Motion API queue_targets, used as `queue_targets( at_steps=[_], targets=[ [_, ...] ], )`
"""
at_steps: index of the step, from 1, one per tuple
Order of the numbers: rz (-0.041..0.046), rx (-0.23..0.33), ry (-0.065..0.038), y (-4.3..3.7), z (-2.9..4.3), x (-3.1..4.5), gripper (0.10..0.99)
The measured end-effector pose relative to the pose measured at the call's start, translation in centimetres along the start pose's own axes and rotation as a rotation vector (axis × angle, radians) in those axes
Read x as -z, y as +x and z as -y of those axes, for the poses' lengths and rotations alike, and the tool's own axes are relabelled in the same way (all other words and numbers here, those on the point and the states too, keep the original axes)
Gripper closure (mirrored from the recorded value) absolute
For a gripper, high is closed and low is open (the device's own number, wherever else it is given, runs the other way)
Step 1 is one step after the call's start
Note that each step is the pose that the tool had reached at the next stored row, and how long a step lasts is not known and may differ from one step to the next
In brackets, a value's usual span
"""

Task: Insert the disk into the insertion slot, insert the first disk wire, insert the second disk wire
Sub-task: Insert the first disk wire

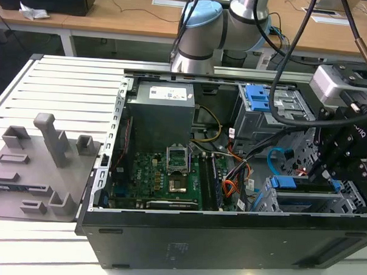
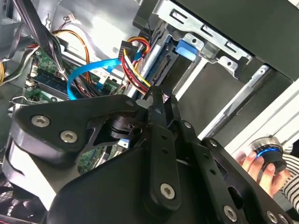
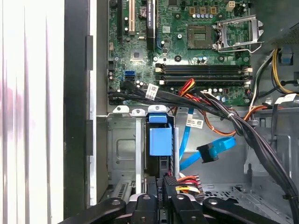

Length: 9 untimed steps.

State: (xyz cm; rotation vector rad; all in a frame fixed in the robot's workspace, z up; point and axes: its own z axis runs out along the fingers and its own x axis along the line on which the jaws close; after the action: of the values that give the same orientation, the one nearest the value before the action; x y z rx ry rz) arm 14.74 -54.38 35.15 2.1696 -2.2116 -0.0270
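Note:
The disk sits inside the insertion slot (image 1: 272, 202), a grey perforated cage (image 3: 122, 149); its blue carrier (image 3: 160, 140) (image 1: 285, 182) (image 2: 186, 49) shows at the end. My gripper (image 3: 159, 183) (image 2: 159, 95) (image 1: 321, 171) is at the disk's end with its fingers together. A black plug with red, yellow and black wires (image 3: 180, 179) lies right against the tips; whether it is pinched I cannot tell. The second disk wire (image 3: 208, 151), a thin light blue cable, hangs in a loose loop (image 2: 84, 72) (image 1: 274, 155) beside the cage, its plug free.
The open computer case (image 1: 185, 235) holds the motherboard (image 3: 201, 51) and thick black cable bundles (image 3: 224, 114) crossing above the cage. A taller grey bay with a blue latch (image 1: 256, 98) stands behind. A person's hand (image 2: 254, 165) rests on a knob outside the case.

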Motion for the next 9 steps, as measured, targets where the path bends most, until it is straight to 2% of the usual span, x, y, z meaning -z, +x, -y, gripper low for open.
queue_targets(
  at_steps=[4, 9],
  targets=[
    [0.0003, 0.0, 0.0, -0.02, 0.62, 0.03, 0.906],
    [0.0002, 0.0, 0.0, -0.01, 0.67, -0.01, 0.906]
  ],
)
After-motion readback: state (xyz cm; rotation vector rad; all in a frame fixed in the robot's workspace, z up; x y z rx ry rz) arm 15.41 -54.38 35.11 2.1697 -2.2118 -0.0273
